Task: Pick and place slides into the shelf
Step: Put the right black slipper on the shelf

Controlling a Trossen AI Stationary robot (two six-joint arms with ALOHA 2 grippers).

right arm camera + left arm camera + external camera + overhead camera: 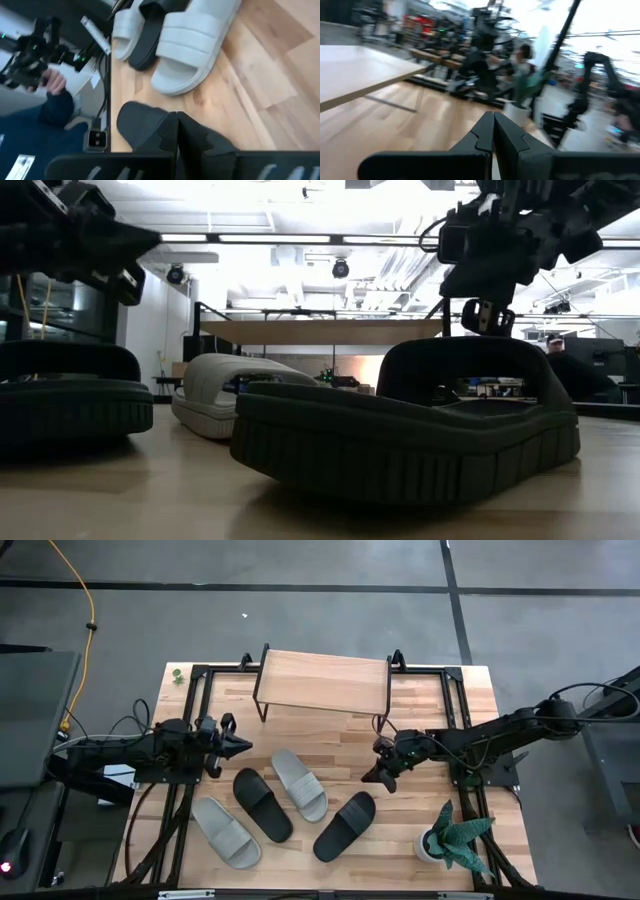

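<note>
Left claw (243, 745) — fingers pressed together, empty, above the surface near its left edge. Right claw (381, 778) — likewise closed on nothing, right of centre, just above the right black slide (345, 826). Slides — four in a row across the surface's middle toward the front edge: grey (226, 831), black (263, 804), grey (300, 784), black. Shelf (325, 681) — bare, at the back edge. Plant (452, 838) — front right corner.

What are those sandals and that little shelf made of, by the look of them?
The black slides and pale grey-green slides look like moulded foam or rubber: matte, one-piece, with ribbed sole edges. The shelf looks like light wood, its grain showing, on thin black legs, probably metal.
</note>
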